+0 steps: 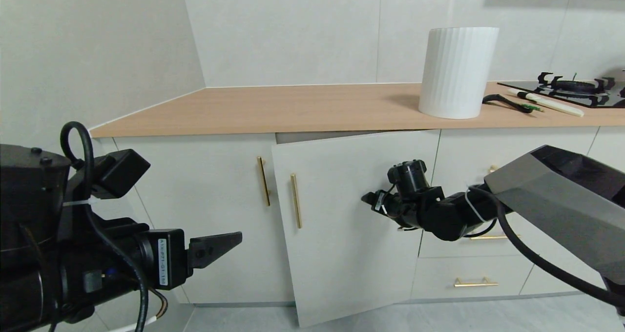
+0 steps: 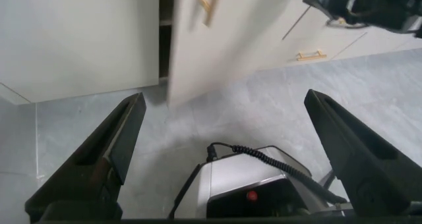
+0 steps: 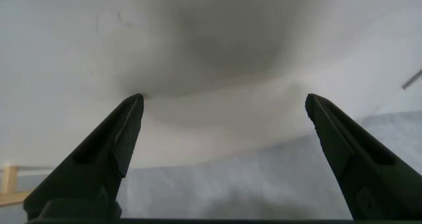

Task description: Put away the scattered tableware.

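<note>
Lying lengthwise along countertop (image 1: pixel 293 110): cream utensil (image 1: pixel 554 104)

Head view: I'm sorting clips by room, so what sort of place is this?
Probably a kitchen: wooden countertop over white cabinets with gold handles, and a stove at the counter's right end.

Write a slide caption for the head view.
Right pincer faces the ajar pale cabinet door; tall ribbed white container stands on the wooden counter.
</note>
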### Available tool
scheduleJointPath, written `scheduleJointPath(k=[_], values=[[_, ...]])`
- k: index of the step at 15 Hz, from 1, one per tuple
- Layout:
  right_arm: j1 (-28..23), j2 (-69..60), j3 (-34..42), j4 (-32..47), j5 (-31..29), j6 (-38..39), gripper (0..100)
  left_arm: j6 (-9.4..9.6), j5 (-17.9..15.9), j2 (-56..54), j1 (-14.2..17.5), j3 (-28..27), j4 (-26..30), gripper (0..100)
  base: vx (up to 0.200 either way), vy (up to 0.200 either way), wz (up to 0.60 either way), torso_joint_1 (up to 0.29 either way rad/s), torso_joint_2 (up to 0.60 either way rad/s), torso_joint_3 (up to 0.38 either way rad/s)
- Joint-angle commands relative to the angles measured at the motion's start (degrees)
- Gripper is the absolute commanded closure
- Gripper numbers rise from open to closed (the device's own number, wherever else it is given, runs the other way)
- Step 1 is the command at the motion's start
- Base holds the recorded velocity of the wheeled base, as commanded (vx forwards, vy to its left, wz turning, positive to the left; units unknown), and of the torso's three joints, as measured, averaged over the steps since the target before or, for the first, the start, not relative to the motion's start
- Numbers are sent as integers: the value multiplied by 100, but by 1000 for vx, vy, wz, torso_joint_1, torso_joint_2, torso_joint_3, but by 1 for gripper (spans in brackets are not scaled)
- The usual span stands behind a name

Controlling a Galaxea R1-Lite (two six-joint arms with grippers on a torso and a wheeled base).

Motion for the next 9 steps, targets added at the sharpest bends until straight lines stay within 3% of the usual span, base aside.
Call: scheduleJointPath(k=[1,9], values=[[-30,192,-184,-8,-41,43,0,-1,1,13,1,16,0,0,0,0,0,0,0,0],[-259,561,-773,27,-472,254,0,-1,-8,31,1,33,0,0,0,0,0,0,0,0]])
